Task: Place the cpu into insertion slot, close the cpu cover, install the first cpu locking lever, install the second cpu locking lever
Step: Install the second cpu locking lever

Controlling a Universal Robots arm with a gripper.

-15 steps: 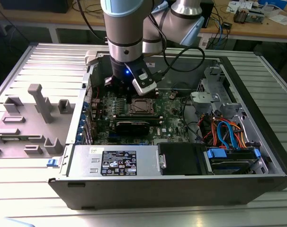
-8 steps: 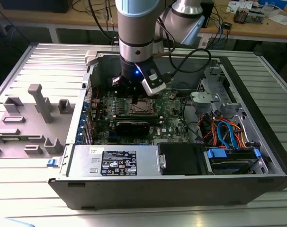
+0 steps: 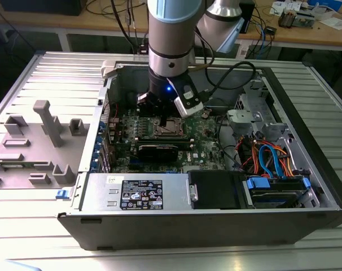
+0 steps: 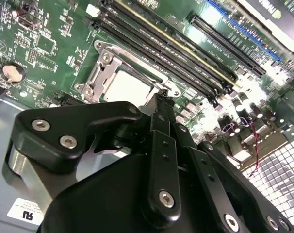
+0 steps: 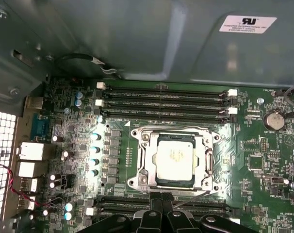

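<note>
Cpu [image 5: 175, 156] seated flat in insertion slot [image 5: 138, 160], silvery top up, roughly mid motherboard [image 5: 263, 174]. Cpu cover [image 5: 172, 133] down around it, frame lying flat w/ chip showing thru the square window; same seen in second wrist view: cpu [image 4: 127, 87], cover [image 4: 104, 65]. Thin lever rod [image 5: 193, 195] running along slot edge nearest gripper, can't tell if latched. Memory slots [image 5: 166, 102] on far side of socket, more beside gripper.

Gripper [image 5: 161, 200] right at socket edge, fingertips pressed together, nothing visibly clamped betw. them; tip just by the lever rod, contact unclear. In second wrist view gripper [image 4: 161, 96] pointing at corner of cover frame, black fingers [image 4: 162, 145] closed into one narrow stem.

In exterior view, arm straight down into open pc case [image 3: 216, 223], gripper [image 3: 159, 116] low over socket [image 3: 169, 127]. Black card [image 3: 159, 150] just beside socket, blue cables [image 3: 270, 158] toward exterior view's right. Case on ribbed metal counter [image 3: 35, 226]; grey fixture tray [image 3: 33, 144] at exterior view's left.
</note>
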